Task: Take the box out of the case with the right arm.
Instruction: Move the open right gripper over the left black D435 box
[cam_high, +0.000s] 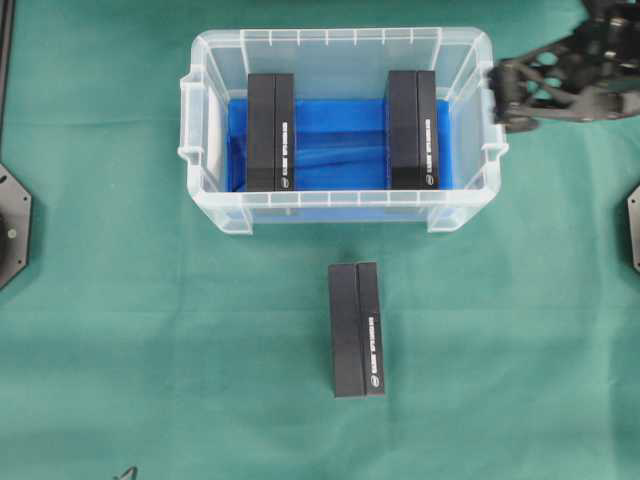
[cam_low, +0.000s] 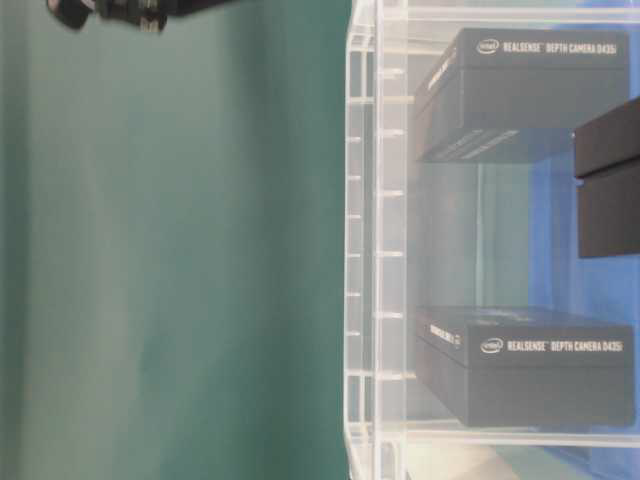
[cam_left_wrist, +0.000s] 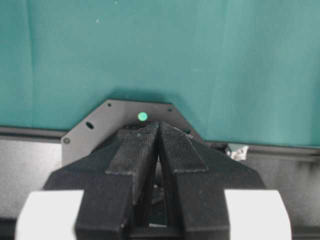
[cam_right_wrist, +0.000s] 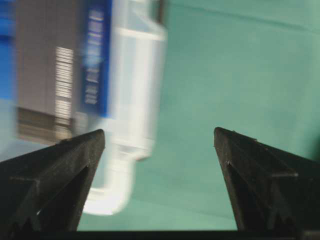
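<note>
The clear case (cam_high: 340, 212) with a blue bottom holds two black boxes, one on the left (cam_high: 270, 132) and one on the right (cam_high: 412, 130). A third black box (cam_high: 357, 329) lies on the green cloth in front of the case. My right gripper (cam_high: 505, 97) hovers just outside the case's right rim, open and empty. In the right wrist view, the right gripper (cam_right_wrist: 159, 131) has wide-apart fingers framing bare cloth, with the blurred case corner (cam_right_wrist: 135, 75) and a box (cam_right_wrist: 45, 75) at the left. My left gripper (cam_left_wrist: 158, 124) is shut and empty, over its own base plate (cam_left_wrist: 100, 125).
Green cloth covers the table. Dark base plates sit at the left edge (cam_high: 12, 225) and the right edge (cam_high: 633, 230). In the table-level view the case wall (cam_low: 365, 250) stands upright with boxes (cam_low: 530, 95) (cam_low: 525, 365) behind it.
</note>
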